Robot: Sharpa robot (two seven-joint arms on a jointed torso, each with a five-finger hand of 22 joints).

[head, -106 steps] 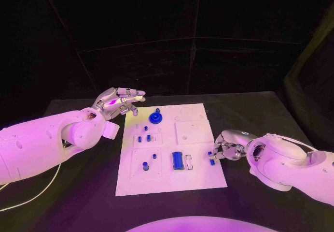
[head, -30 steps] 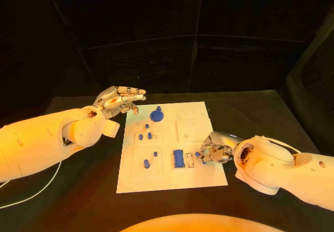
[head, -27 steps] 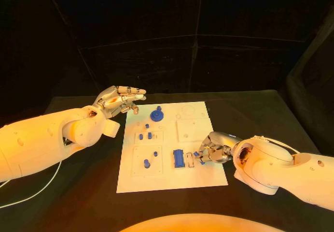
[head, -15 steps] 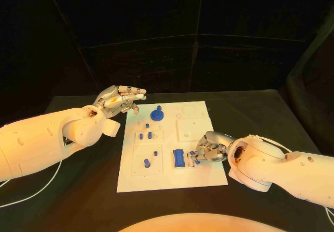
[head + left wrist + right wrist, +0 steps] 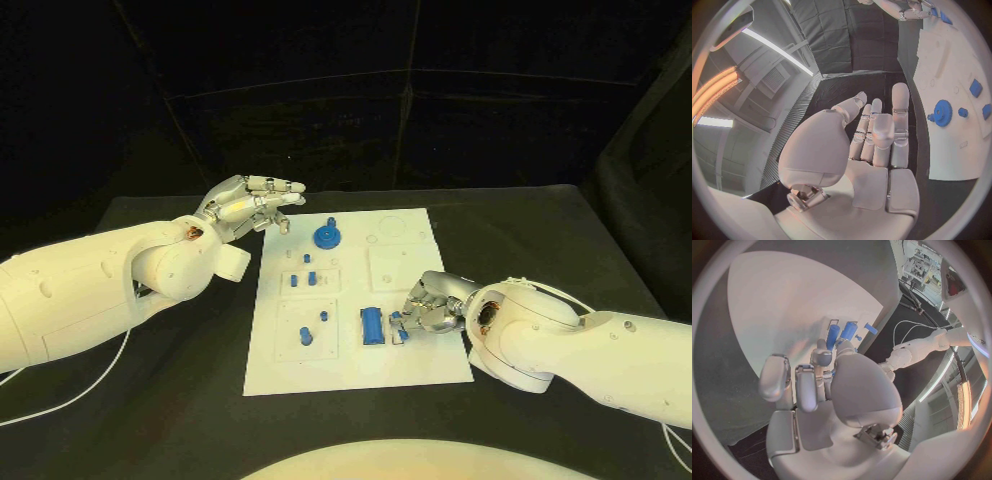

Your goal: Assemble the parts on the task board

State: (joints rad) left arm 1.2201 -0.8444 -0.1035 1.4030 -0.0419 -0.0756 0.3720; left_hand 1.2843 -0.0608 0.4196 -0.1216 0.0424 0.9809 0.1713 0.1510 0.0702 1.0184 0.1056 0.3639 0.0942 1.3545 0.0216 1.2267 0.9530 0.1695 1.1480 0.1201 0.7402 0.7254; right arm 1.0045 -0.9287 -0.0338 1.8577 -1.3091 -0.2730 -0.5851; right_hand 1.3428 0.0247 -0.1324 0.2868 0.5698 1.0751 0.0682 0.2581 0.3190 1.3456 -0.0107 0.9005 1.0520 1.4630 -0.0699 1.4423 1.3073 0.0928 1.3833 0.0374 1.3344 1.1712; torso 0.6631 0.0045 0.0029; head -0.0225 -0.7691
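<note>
The white task board [image 5: 389, 268] lies in the middle of the black table. On it stand a blue gear [image 5: 329, 237], a few small blue pegs [image 5: 300, 271] and a long blue block [image 5: 372, 326]. My right hand [image 5: 430, 308] rests low over the board's right side and pinches a small blue part [image 5: 400, 326] in its fingertips, right beside the long block. The right wrist view has the curled fingers [image 5: 811, 380] pointing at the long block [image 5: 834, 334]. My left hand [image 5: 254, 205] hovers open beyond the board's far left corner, holding nothing; the gear [image 5: 942, 109] lies past its fingers [image 5: 899, 115].
A white cable [image 5: 58, 400] runs along the table at the near left. Black table [image 5: 548, 230] surrounds the board, with dark curtains behind.
My right hand has carried the small blue part leftward from the board's right edge to just beside the long blue block. The left hand has stayed where it was.
</note>
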